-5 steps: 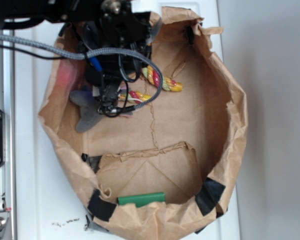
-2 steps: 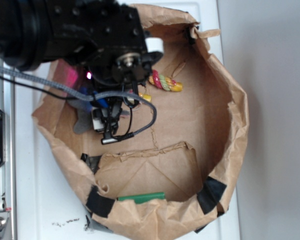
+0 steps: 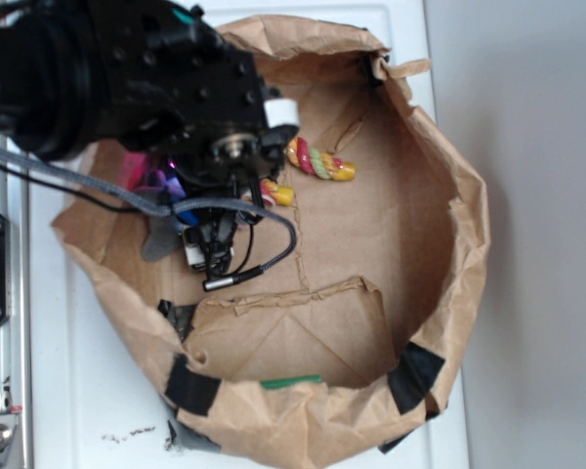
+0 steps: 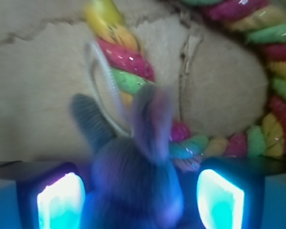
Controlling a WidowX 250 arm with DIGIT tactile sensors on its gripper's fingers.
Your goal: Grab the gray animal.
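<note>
- The small dark-gray plush rabbit (image 4: 133, 176) sits between the two glowing blue-lit fingers (image 4: 61, 200) of the black gripper (image 4: 138, 202), its ears raised toward the red-yellow-green twisted rope toy (image 4: 257, 81).
- The jaws stand spread on either side of the animal; whether they touch it cannot be told.
- From outside, the rabbit (image 3: 161, 237) lies by the left wall of the crumpled brown paper bag (image 3: 459, 244) on the white surface (image 3: 88, 391), partly under the arm.

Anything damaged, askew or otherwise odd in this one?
The paper bag serving as the bin is crumpled, its rim torn and patched with black tape. A green cylinder sits nearly hidden behind the near wall. The rabbit between the gripper pads lies against the rope toy.
</note>
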